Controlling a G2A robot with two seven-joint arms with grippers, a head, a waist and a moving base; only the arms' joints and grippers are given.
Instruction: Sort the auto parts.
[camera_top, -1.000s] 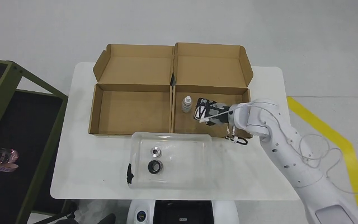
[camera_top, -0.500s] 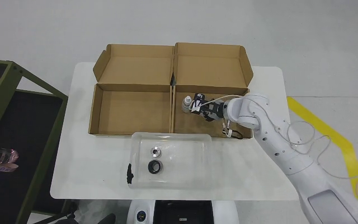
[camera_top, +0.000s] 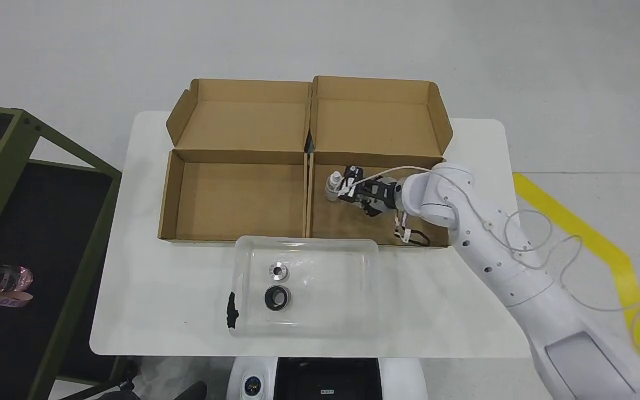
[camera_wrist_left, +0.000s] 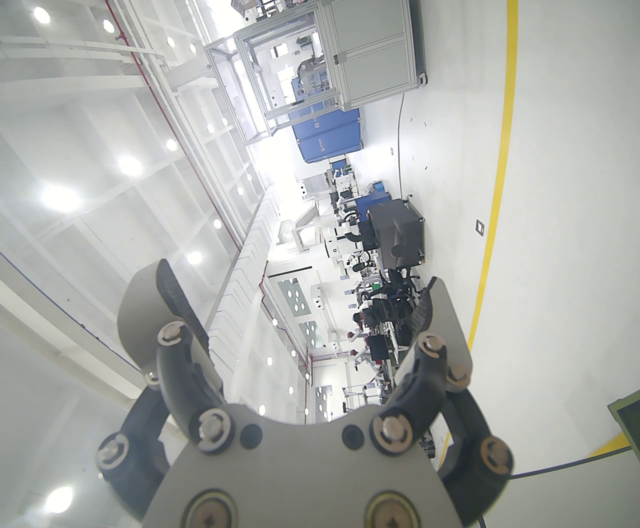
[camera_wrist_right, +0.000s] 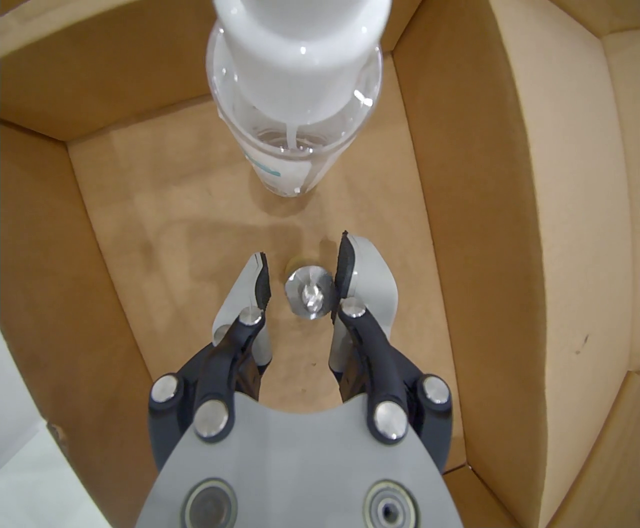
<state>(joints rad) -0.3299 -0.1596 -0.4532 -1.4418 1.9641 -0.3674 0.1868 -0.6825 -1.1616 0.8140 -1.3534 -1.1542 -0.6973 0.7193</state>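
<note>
A green cart (camera_top: 60, 255) (dark-topped) stands beside the white table (camera_top: 150, 310).

The left gripper (camera_wrist_left: 297, 290) points out into a large, bright hall, its jaws standing wide apart. Each of the grey metal fingers (camera_wrist_left: 142, 310) carries a black ribbed pad on its inner face. Between them, far off, are workbenches and a dark boxy cart (camera_wrist_left: 397, 240). A curved yellow line (camera_wrist_left: 492, 225) runs across the white floor. Farther back stand blue cabinets (camera_wrist_left: 327, 132) and a framed glass enclosure (camera_wrist_left: 350, 55) (its panels are grey and see-through). Round ceiling lights (camera_wrist_left: 60, 197) glow above, beside a thin red pipe (camera_wrist_left: 170, 125). A black cable (camera_wrist_left: 565, 465) trails near the gripper's base.
</note>
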